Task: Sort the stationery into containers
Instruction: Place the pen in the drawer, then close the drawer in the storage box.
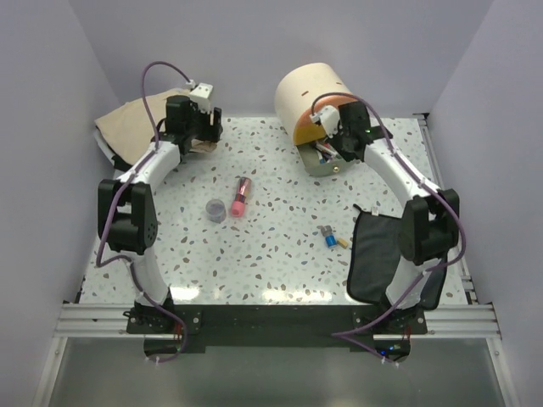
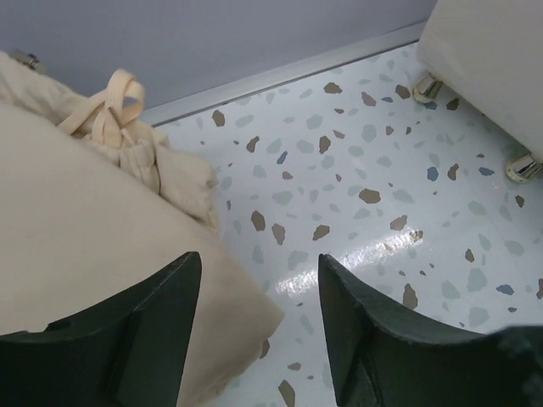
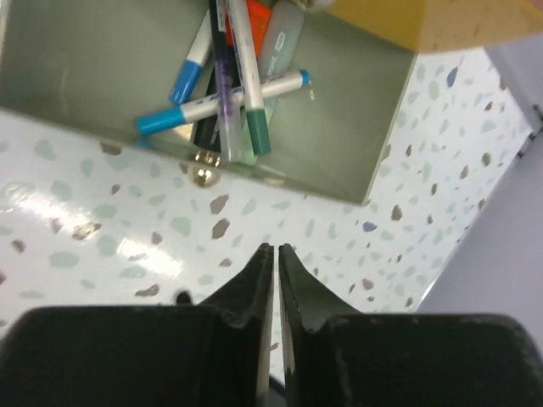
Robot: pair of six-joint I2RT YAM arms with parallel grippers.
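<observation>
Stationery, loose and stowed, listed from my left to my right.

1. Beige fabric bag (image 1: pixel 136 129): far left corner of the speckled worktop (image 1: pixel 280 263), drawstring knotted on top.
2. My left fingers (image 1: pixel 206 131): spread apart, gripping nothing. They sit at the bag's right edge. In the left wrist view one finger is over the fabric and the other over bare worktop.
3. Grey round pot (image 1: pixel 216 209): loose, mid-worktop, left of centre.
4. Pink tube (image 1: pixel 241 197): loose, lying just beside the pot on its right and not touching it.
5. Cream cylindrical box (image 1: pixel 310 91): at the far edge, right of centre.
6. Pull-out drawer (image 1: pixel 312 163): drawn out of the box towards me, with one gold knob (image 3: pixel 201 175) showing on its front wall.
7. Pens (image 3: pixel 229 93): inside the drawer, crossed in a heap, with blue caps and a green cap visible.
8. Highlighter (image 3: pixel 257 15): in the same heap, orange part showing, mostly covered by the pens.
9. My right fingers (image 3: pixel 267 267): closed together, nothing between them. They hang over bare worktop just in front of the drawer, clear of its wall.
10. Blue and yellow pieces (image 1: pixel 333 240): loose, side by side, right of centre, near the pouch.
11. Black pouch (image 1: pixel 373 254): flat at the near right, partly under my right arm.
</observation>
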